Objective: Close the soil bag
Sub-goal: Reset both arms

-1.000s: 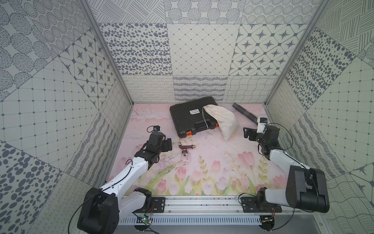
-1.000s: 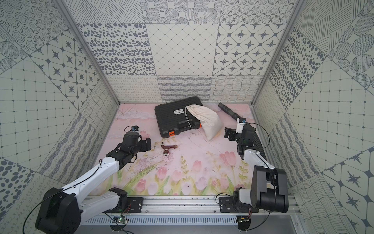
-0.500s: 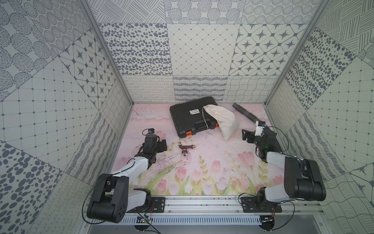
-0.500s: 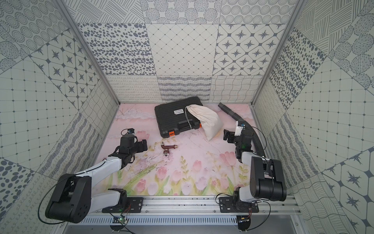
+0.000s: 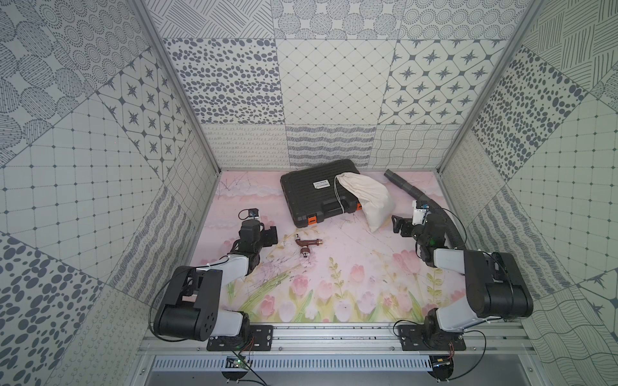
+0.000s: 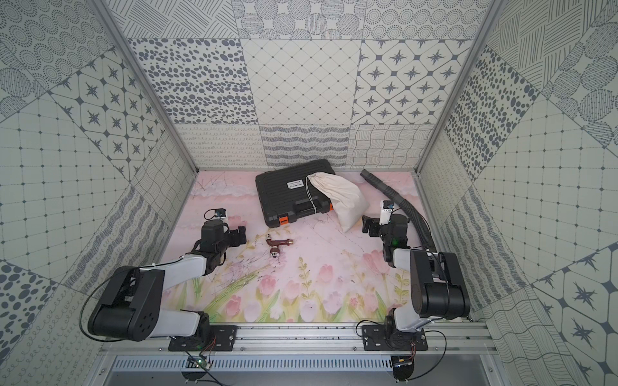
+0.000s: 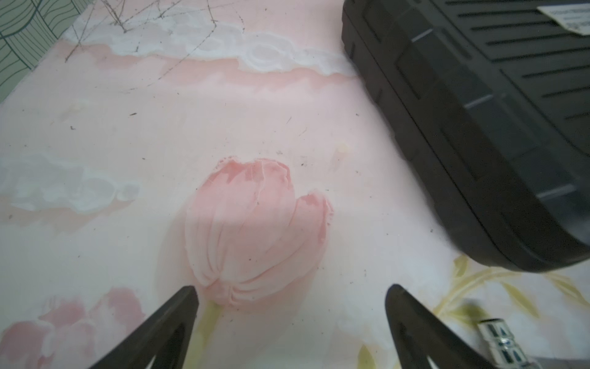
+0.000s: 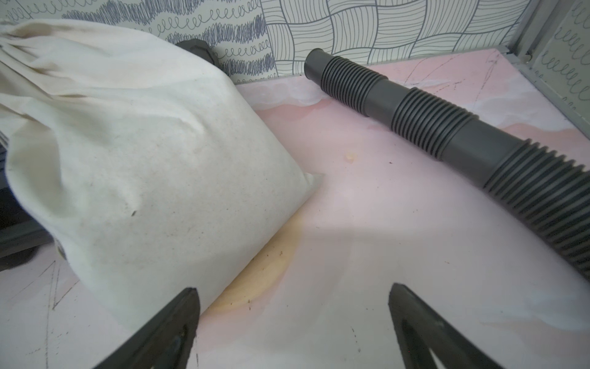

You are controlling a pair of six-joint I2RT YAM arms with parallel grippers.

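Cream bag slumps against the black case; both claws are empty.
The bag is a plump, creased cloth sack. Its gathered neck lies on the case's lid near the back wall, its bottom on the floral mat. A thin white cord trails from the neck over the lid. The right claw is spread wide just beside the bag's bottom corner. The left claw gapes over the mat, well apart from it.

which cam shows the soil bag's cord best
Both top views: the cord runs from the soil bag's gathered neck across the black case. Right wrist shows only the bag's cloth; left wrist shows no bag.
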